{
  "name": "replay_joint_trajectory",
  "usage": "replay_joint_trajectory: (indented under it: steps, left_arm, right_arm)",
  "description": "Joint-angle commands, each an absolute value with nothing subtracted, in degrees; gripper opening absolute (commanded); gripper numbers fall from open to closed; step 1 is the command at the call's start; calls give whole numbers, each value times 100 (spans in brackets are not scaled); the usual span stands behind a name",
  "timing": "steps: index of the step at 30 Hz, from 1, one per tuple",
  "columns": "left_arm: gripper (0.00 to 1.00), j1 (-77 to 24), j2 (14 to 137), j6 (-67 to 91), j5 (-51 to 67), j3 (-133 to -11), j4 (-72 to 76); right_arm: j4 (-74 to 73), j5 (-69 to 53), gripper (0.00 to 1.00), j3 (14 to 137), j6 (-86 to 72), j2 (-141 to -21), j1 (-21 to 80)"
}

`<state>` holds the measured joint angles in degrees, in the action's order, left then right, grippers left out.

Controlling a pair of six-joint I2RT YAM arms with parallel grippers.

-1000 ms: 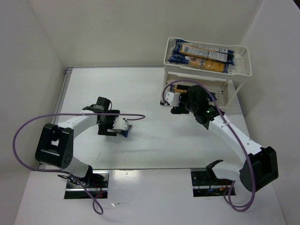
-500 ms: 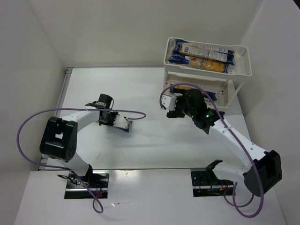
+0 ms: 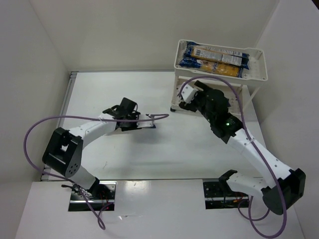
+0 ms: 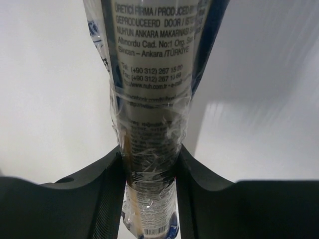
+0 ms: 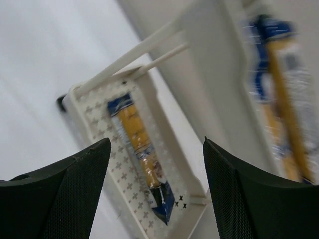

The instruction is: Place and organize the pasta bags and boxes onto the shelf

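My left gripper (image 3: 139, 122) is shut on a pasta bag (image 3: 150, 124) at mid-table. Close up, the bag (image 4: 152, 74) stands squeezed between the black fingers (image 4: 107, 189), its printed label and clear wrap running away from the camera. The cream shelf (image 3: 262, 69) stands at the back right with two pasta packs (image 3: 214, 57) lying in its top tray. My right gripper (image 3: 185, 97) hovers at the shelf's left end, open and empty. Between its jaws I look down on another pack (image 5: 142, 154) lying in the perforated lower tray (image 5: 79, 107).
White walls close in the table on the left, back and right. Purple cables (image 3: 40, 129) loop off both arms. The shelf's corner posts (image 5: 149, 42) and a small black wheel (image 5: 61, 102) are close to my right gripper.
My left gripper closed on the pasta bag and carried it right, toward the table's middle. The right arm swung up and back to the shelf's left end.
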<state>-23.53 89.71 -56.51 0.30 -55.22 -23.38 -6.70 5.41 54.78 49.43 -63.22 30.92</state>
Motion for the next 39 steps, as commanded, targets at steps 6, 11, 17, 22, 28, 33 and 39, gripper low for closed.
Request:
replay_joint_trajectory:
  steps: [6,11,17,22,28,33,39]
  left_arm:
    - [0,-4322,8596,-4210,-1597,-6644,-2012]
    - [0,-5324,9656,-3859,-1723,-8118,-2312]
    - [0,-6046,10913,-4725,-2398,-9867,-1487]
    - [0,-6187,11741,-5561,-2759,-10731,-373]
    - [0,-6187,12620,-6432,-2883,-11793,332]
    - [0,-6187,13060,-7162,-2830,-12146,948]
    - [4,-5934,13832,-7217,-2654,-13146,1249]
  right_arm:
    - [132,1344,80,6398,3806,-5344,3138]
    - [632,1573,80,6539,3893,-5063,2927]
    - [1151,1925,80,6732,3955,-4668,2497]
    - [1274,2038,80,6732,3903,-4246,2032]
    - [1205,1925,78,6732,3850,-4017,1696]
    - [1204,1872,78,6565,3797,-3911,1591]
    - [976,1749,78,6460,3744,-3797,1486]
